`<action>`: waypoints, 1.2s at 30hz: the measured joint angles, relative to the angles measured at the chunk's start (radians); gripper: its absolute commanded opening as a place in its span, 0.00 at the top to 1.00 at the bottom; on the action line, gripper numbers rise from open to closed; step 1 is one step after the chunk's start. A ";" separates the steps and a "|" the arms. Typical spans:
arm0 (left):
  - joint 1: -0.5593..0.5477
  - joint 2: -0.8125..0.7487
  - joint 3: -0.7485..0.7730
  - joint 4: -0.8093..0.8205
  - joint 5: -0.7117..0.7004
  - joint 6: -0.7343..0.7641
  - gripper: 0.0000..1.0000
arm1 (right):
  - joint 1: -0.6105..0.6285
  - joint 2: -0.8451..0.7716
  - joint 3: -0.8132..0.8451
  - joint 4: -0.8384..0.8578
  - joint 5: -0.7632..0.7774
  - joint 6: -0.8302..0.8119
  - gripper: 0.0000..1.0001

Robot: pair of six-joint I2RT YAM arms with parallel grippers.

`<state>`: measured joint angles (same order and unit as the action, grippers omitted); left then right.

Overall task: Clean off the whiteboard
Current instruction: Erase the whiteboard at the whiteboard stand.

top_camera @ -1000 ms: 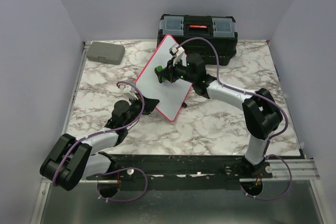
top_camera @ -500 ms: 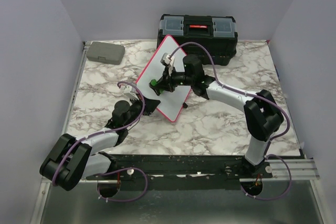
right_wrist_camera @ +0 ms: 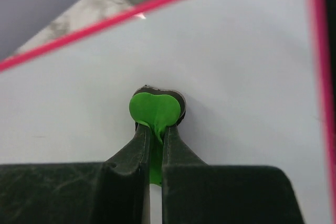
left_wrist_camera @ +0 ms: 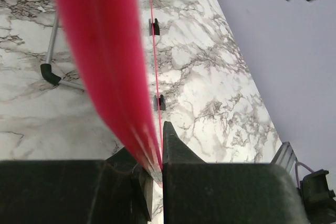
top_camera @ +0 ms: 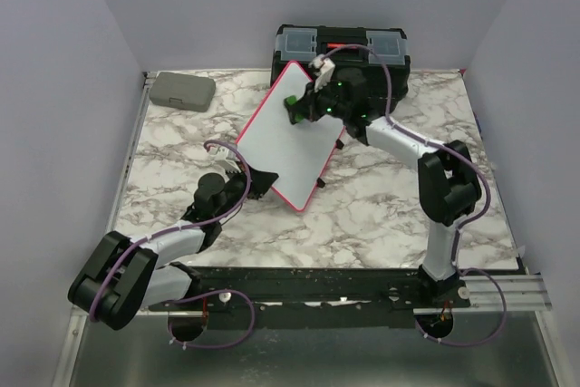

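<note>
The whiteboard [top_camera: 285, 138], white with a thin red-pink frame, stands tilted up near the table's middle; no writing shows on it. My left gripper [top_camera: 256, 180] is shut on its lower left edge; the left wrist view shows the red frame [left_wrist_camera: 105, 61] pinched between my fingers [left_wrist_camera: 176, 150]. My right gripper [top_camera: 297, 108] is shut on a small green eraser [right_wrist_camera: 154, 109] with a dark pad, pressed against the board's upper part [right_wrist_camera: 236, 77]. The eraser shows as a green dot in the top view [top_camera: 291, 102].
A black toolbox [top_camera: 342, 50] stands just behind the board at the back edge. A small grey case [top_camera: 182, 91] lies at the back left corner. A metal leg [left_wrist_camera: 52, 51] of the board's stand rests on the marble table [top_camera: 381, 206].
My right gripper slid the eraser down-left across the board, then back up to its upper part near the top edge. The left gripper and the board stayed put.
</note>
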<state>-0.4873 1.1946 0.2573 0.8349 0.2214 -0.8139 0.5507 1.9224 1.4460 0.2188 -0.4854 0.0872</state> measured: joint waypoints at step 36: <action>-0.032 -0.007 0.004 -0.014 0.068 0.017 0.95 | 0.019 -0.123 -0.052 -0.027 -0.040 0.034 0.99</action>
<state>-0.5194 1.1873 0.2615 0.8204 0.2893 -0.7971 0.5701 1.7996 1.3937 0.1917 -0.5255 0.1211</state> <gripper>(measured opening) 0.045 0.059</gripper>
